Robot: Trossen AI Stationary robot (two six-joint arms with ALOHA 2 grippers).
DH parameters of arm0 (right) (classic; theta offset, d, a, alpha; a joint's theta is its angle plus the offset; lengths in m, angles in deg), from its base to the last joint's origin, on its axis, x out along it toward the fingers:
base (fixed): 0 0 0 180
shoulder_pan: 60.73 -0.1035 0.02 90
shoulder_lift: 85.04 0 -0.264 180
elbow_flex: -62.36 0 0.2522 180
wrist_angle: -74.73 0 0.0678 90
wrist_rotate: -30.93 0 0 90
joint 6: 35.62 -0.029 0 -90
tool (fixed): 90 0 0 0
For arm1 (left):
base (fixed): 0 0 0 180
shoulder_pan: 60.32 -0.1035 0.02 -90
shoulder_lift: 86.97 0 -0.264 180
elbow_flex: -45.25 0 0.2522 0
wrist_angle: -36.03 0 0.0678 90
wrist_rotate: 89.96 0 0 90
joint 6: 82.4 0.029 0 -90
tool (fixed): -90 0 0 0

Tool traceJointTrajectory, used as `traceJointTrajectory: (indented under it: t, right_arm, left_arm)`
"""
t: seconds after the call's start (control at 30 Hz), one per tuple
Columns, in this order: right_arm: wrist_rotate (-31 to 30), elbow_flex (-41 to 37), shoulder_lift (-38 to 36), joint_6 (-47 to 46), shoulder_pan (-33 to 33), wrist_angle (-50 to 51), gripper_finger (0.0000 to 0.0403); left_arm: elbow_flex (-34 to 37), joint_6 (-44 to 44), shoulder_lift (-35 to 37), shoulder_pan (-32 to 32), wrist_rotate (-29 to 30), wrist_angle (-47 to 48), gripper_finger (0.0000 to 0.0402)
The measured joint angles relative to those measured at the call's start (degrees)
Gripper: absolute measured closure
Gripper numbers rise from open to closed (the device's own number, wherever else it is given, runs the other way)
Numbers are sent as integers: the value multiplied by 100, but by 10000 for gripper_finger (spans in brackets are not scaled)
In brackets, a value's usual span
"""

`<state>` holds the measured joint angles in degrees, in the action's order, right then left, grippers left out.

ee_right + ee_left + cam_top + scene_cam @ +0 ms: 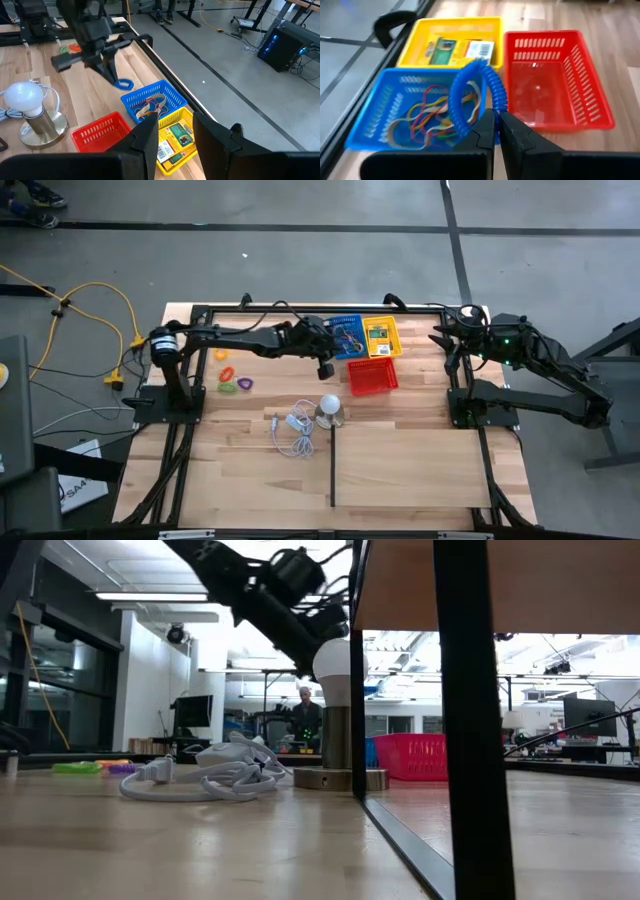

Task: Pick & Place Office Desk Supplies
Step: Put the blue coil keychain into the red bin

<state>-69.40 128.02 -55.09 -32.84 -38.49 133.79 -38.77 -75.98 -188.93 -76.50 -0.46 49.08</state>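
- I am in the carry step: my left gripper (pixel 496 131) is pinched tight on a blue coil ring (pixel 470 95) and holds it up in the air.
- The ring hangs just short of the spot where the blue basket (pixel 370 125) and the red basket (pixel 585 85) meet, so it is not in any basket yet.
- The blue basket has tan, red and green rubber bands (pixel 427 117) in it. The yellow basket (pixel 420 35) has yellow-and-green packets (pixel 452 48) in it. The red basket looks empty.
- I think the ring belongs in the red basket, since the other two hold other kinds of things. That is my guess only.
- Next I would move the left gripper over the middle of the red basket, go down a little, then let go.
- More coloured rings (pixel 232 377) lie on the table (pixel 400 465) near the left arm's base, well apart from the baskets. They still need picking up.
- My right gripper (pixel 172 135) waits on the right side of the table with its fingers apart and nothing in them.
- The white bulb (pixel 329 405) and the white cord (pixel 293 430) sit near the red basket, so I must not bump them.
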Motion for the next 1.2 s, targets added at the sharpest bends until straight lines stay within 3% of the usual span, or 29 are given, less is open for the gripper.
traceJointTrajectory:
  t: [0.47,0.97,1.2]
  right_arm:
    - [-1,2,0,0,0,0,293]
    - [-1,2,0,0,0,0,293]
    - [-1,2,0,0,0,0,293]
  left_arm:
    - [-1038,176,-958,547,-113,1,396]
    - [-1044,263,-1040,653,-182,-1,396]
    - [-1044,741,-1039,595,-413,-180,396]
